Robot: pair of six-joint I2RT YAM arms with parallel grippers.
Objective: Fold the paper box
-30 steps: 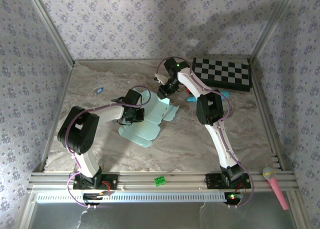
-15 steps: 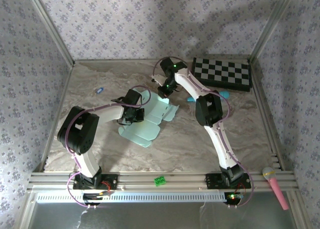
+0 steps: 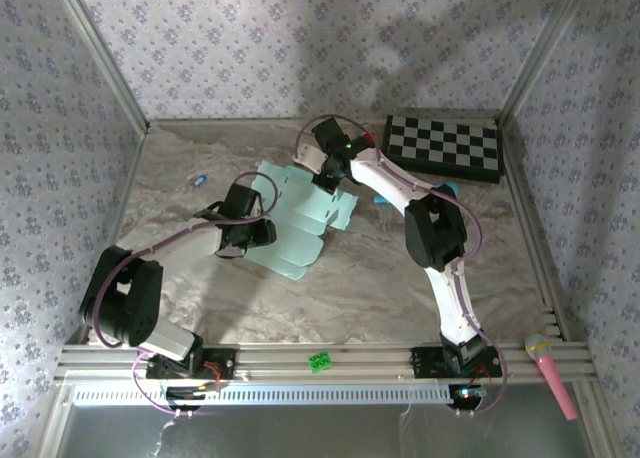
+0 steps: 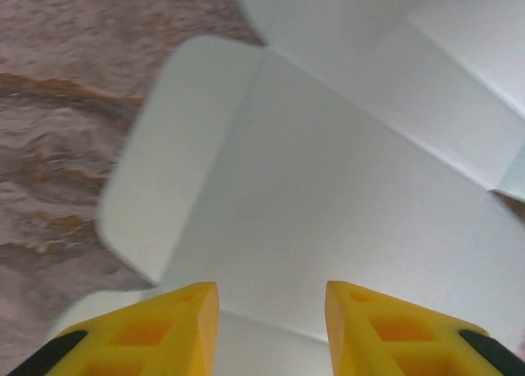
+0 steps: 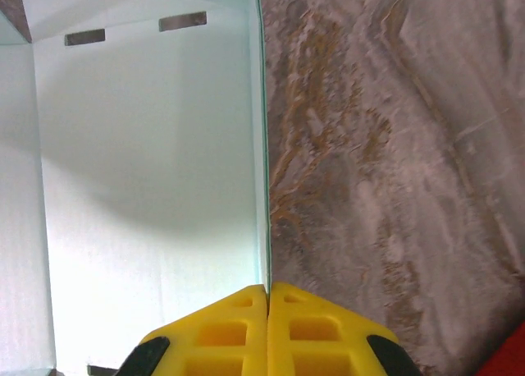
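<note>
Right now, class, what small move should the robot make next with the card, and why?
Probably the right gripper should lift a little, raising its panel: it is shut on the edge of the paper box, while the left gripper hangs open over a flat panel, holding nothing.

One paper box (image 3: 300, 218), one checkerboard (image 3: 445, 146)
</note>
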